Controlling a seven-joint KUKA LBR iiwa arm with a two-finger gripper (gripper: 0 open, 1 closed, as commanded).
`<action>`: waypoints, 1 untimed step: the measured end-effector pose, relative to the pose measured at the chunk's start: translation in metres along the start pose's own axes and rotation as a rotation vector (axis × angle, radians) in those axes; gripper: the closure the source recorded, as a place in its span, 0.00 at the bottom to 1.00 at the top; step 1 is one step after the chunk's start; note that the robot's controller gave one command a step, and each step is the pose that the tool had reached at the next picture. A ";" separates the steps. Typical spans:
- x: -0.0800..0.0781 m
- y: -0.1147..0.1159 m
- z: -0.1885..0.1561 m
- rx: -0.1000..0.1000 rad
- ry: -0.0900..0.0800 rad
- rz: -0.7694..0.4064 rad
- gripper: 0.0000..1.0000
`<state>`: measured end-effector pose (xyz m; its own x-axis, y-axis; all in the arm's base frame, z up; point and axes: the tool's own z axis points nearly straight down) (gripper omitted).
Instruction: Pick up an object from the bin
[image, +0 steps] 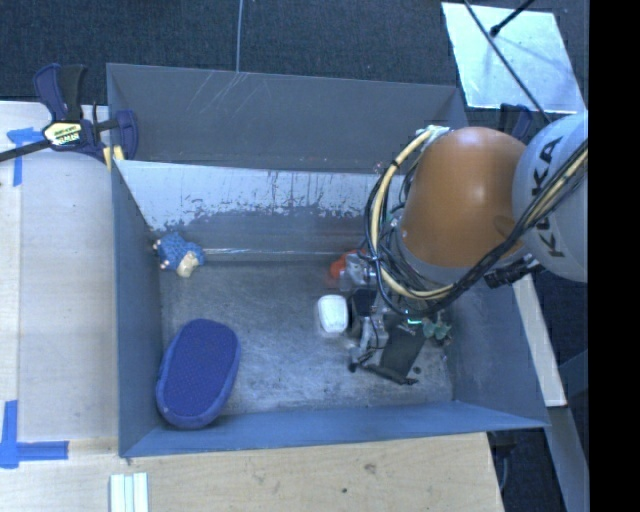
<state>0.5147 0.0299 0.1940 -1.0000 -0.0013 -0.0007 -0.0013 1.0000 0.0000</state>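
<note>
Metal bin (300, 130) floor lay under my gripper (382, 352), which hung low near the front wall, on the side where my arm (470, 200) came in. Whether it stood wide or narrow I could not tell, since its dark body hid that. Just beside it, toward the bin's middle, sat a small white rounded thing (332, 314), perhaps a cap. A little past that, toward the back wall, lay a small orange-red piece (345, 268), partly hidden by my arm. Well away from my gripper, across the floor, lay a blue oval pad (197, 372), and off in the far back corner a small blue-and-tan toy (178, 253).
</note>
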 end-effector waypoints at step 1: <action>-0.026 -0.069 0.096 0.001 -0.007 -0.249 0.00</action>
<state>0.5412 -0.0388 0.0976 -0.9689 -0.2475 -0.0072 -0.2475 0.9689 -0.0015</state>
